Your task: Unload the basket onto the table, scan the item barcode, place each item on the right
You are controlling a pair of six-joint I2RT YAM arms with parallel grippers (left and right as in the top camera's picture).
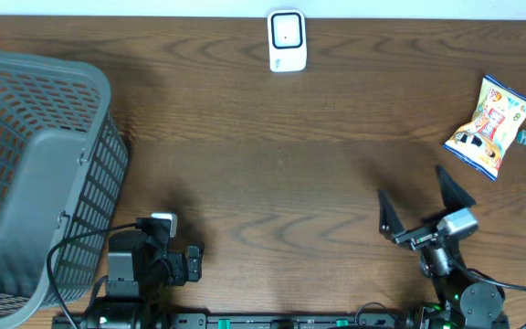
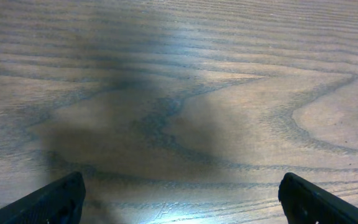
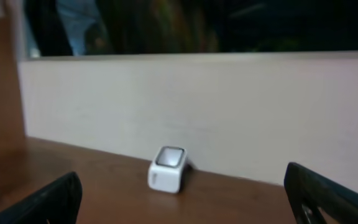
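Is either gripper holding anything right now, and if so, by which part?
Nothing is held: the left gripper and right gripper are both open and empty.

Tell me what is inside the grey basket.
Nothing shows inside the grey basket: only its bare floor and slatted walls. Its left edge runs past the frame, so that strip cannot be checked.

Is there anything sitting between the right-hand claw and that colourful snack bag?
No. In the overhead view, only bare wooden table lies between the right gripper and the snack bag.
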